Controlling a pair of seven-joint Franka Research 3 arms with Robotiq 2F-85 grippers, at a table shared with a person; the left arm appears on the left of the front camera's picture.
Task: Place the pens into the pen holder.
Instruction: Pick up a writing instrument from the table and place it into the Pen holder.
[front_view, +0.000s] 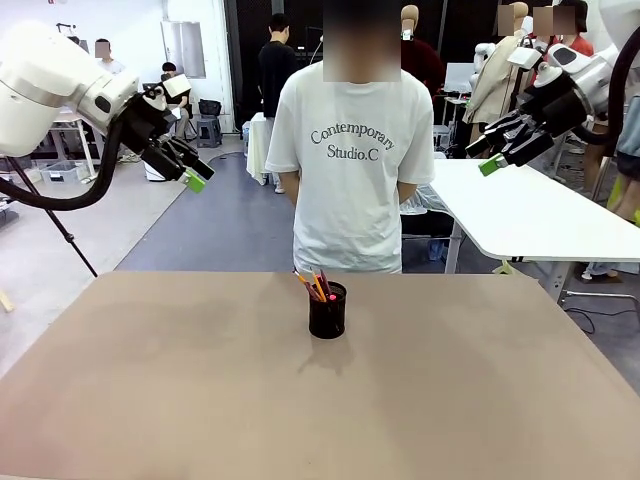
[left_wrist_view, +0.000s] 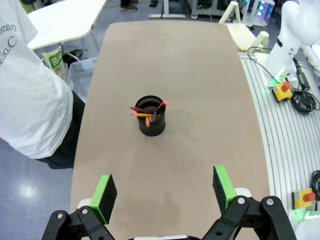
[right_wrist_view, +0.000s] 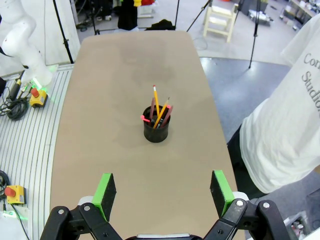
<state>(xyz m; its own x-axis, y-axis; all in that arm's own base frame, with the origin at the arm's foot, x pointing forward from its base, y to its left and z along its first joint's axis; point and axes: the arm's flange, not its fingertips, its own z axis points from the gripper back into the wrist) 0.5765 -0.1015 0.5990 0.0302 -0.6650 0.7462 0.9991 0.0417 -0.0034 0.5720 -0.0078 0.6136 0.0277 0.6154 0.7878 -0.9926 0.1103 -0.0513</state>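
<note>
The black mesh pen holder (front_view: 327, 311) stands upright on the tan table, toward its far side near the person. Several pens (front_view: 314, 284) stand inside it, yellow-orange, reddish-brown and one with a red-pink end. In the left wrist view the pen holder (left_wrist_view: 151, 116) and pens (left_wrist_view: 148, 111) lie well beyond my fingers. The right wrist view shows the pen holder (right_wrist_view: 156, 129) with pens (right_wrist_view: 159, 107) leaning out of it. My left gripper (front_view: 192, 176) hangs open high at the upper left. My right gripper (front_view: 495, 158) hangs open high at the upper right. Neither holds anything.
A person in a white T-shirt (front_view: 350, 170) stands at the table's far edge, right behind the holder. A white table (front_view: 530, 215) stands behind at the right. The tan table (front_view: 150, 400) is bare around the holder.
</note>
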